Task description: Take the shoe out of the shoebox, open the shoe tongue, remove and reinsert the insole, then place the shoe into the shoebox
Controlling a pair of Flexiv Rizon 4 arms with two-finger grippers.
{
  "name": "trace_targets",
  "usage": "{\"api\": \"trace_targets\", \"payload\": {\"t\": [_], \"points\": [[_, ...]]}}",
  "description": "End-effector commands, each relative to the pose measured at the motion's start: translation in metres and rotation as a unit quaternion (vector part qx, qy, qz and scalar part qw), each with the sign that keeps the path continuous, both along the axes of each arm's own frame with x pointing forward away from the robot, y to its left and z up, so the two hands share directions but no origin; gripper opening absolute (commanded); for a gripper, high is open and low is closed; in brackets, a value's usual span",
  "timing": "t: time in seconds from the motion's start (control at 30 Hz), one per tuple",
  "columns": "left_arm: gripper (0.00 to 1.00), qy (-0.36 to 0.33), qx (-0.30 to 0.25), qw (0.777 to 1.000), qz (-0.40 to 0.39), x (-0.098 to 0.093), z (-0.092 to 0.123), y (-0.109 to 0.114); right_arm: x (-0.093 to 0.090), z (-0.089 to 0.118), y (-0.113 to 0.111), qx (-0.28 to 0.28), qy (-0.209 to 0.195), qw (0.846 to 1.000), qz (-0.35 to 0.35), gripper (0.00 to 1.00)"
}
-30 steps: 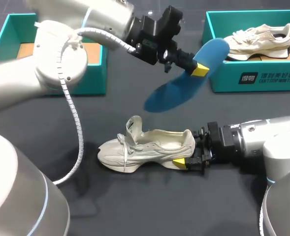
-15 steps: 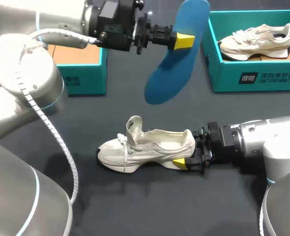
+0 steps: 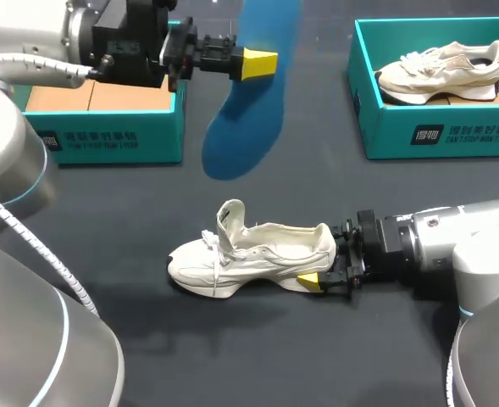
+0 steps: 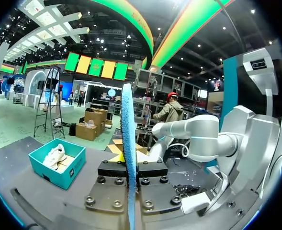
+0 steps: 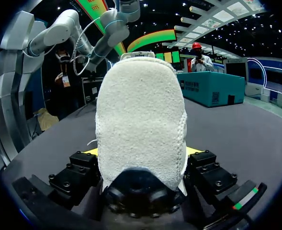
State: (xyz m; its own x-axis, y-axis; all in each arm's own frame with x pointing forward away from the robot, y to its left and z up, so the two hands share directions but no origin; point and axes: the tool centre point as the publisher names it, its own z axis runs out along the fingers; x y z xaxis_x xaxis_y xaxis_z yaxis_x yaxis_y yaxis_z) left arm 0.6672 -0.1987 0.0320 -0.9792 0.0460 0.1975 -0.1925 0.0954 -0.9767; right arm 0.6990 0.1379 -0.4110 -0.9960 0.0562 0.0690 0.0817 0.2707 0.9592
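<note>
- Head view: L gripper [image 3: 257, 64] clenched on flat blue foam insole [image 3: 241, 127], held up above dark table [image 3: 232, 356].
- R gripper [image 3: 320, 273] grasps heel of cream fabric sneaker [image 3: 249, 259], which lies on table.

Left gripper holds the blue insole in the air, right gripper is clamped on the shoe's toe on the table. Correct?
No: the right gripper is clamped on the heel of the shoe, not its toe; the head view shows it. The left gripper does hold the blue insole in the air.
</note>
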Motion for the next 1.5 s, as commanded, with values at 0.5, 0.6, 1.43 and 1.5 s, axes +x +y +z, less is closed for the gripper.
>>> {"api": "trace_targets", "payload": {"t": [0.5, 0.6, 1.43, 1.5], "points": [[0.00, 0.041, -0.038, 0.997, 0.047, -0.045, 0.004, 0.023, -0.002, -0.001, 0.001, -0.002, 0.000, 1.000, 0.000, 0.00], [0.00, 0.054, -0.042, 0.997, 0.043, -0.045, 0.001, 0.023, -0.002, -0.001, 0.001, -0.002, 0.000, 1.000, 0.000, 0.00], [0.00, 0.065, -0.049, 0.996, 0.029, -0.041, -0.002, 0.018, -0.002, -0.001, 0.001, -0.002, 0.000, 1.000, 0.000, 0.00], [0.00, 0.065, -0.049, 0.996, 0.029, -0.041, -0.002, 0.018, -0.002, -0.001, 0.001, -0.002, 0.000, 1.000, 0.000, 0.00]]}}
